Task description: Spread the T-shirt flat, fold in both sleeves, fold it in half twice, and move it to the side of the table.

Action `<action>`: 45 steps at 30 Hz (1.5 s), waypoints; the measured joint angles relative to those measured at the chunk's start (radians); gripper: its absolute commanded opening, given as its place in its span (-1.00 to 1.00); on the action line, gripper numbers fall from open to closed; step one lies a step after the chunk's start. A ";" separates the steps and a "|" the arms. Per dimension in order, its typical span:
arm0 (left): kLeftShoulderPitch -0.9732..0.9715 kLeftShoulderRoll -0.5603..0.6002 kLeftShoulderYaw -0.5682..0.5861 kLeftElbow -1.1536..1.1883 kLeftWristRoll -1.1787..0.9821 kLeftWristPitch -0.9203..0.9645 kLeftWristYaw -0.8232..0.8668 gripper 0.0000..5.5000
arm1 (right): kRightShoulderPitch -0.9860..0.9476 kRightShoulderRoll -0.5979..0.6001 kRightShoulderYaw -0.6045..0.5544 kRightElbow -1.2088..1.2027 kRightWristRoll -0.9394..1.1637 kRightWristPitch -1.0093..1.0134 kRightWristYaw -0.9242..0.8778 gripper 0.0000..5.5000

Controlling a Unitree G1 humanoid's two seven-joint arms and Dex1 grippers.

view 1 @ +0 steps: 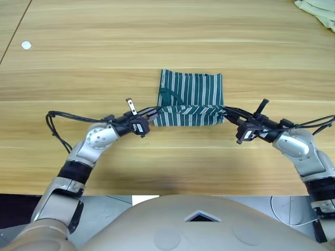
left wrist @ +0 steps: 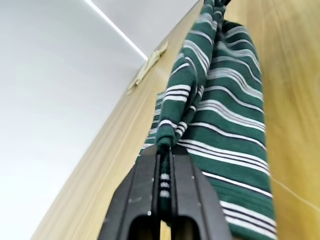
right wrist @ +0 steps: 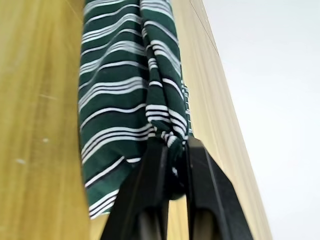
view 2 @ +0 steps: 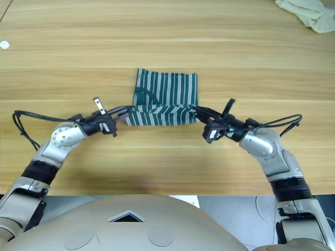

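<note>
In the left eye view, a green T-shirt point(view 1: 191, 90) with white stripes was shown already folded into a compact rectangle, lying near the middle of a wooden table point(view 1: 157, 31). Its far part was laid flat on the wood, while its near edge was raised off the surface. The near-left corner was gripped by the left gripper point(view 1: 157, 111), and the near-right corner by the right gripper point(view 1: 226, 110). A pale crumpled cloth point(view 1: 316, 10) was seen at the far right corner of the table, and a small white disc point(view 1: 26, 45) at the far left, both well apart from the shirt.

In the right eye view, the raised near edge was seen drawn into a narrow band between the two grippers.

In the left wrist view, the left gripper point(left wrist: 165, 150) was shown clenched on a bunched roll of striped fabric, with the rest of the shirt trailing away over the table.

In the right wrist view, the right gripper point(right wrist: 172, 145) was likewise clamped tight on a gathered corner.

A half fold appeared to be under way. A skewed fold could result if one gripper were carried farther than the other. Inner layers might slip from the bunched grips, so tucked sleeves could spill out. The flat part could be dragged if the edge were pulled too hard.
</note>
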 measured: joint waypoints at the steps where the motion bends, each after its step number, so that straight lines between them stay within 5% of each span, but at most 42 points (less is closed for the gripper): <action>1: -0.036 -0.016 -0.002 0.029 0.014 0.001 0.003 -0.98 | -0.015 0.010 0.000 0.015 -0.007 0.006 -0.010 -0.91; 18: -0.478 -0.227 -0.035 0.723 0.200 -0.016 0.223 -0.98 | -0.418 0.181 0.066 0.457 -0.223 0.123 -0.238 -0.91; 30: -0.605 -0.269 -0.036 0.869 0.232 0.024 0.350 -0.98 | -0.573 0.247 0.118 0.695 -0.258 0.116 -0.351 -0.91; 33: -0.634 -0.273 -0.033 0.892 0.233 0.054 0.370 -0.79 | -0.629 0.266 0.138 0.765 -0.277 0.117 -0.389 -0.91; 45: -0.633 -0.320 -0.025 0.954 0.237 0.149 0.389 -0.10 | -0.753 0.335 0.190 0.951 -0.301 0.150 -0.517 -0.11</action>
